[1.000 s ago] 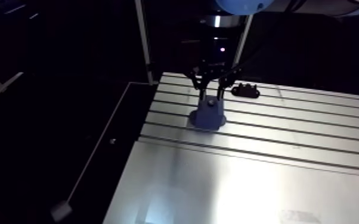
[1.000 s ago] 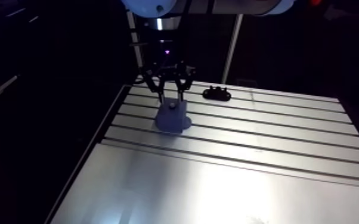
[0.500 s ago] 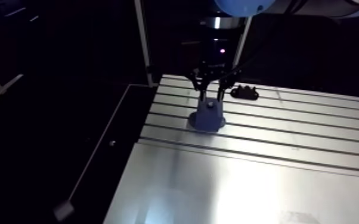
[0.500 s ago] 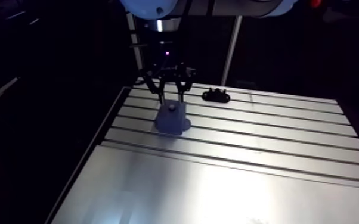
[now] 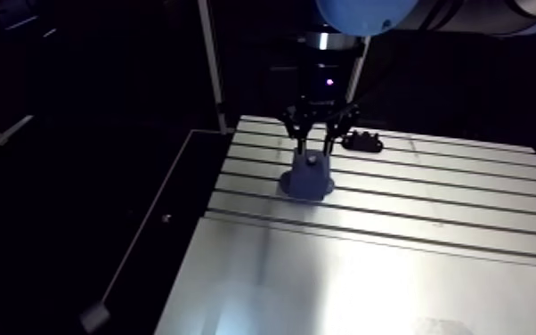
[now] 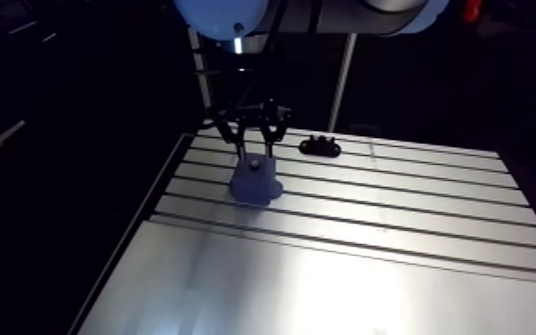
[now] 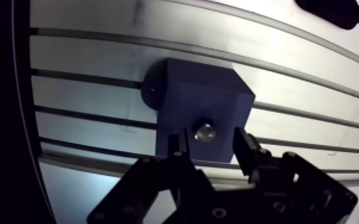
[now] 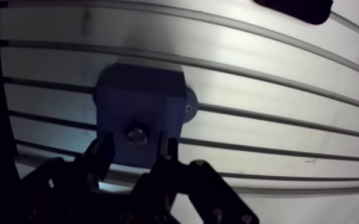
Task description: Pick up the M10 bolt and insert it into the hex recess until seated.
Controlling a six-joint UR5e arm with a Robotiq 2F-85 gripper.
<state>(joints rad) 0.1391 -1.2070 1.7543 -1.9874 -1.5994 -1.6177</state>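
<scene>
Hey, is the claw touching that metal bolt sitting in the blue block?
Apart. In the wrist view, bare blue block shows on each side between the shiny metal bolt head and the black claw.

So the arm has this big glossy light-blue rounded joint cap (image 5: 365, 12) up top, right next to a plain grey metal tube link (image 6: 361, 11). Under that there's a dark cylindrical wrist (image 5: 328, 71) with a pale ring around it and one tiny purple indicator light (image 5: 329, 82) glowing on the front. The black two-finger gripper (image 7: 207, 142) is matte all over, built from angular linkage bars, and its fingers (image 7: 243, 149) end in narrow flat tips. The wrist view also shows small round screw heads (image 7: 220, 211) dotted over the knuckles.
</scene>
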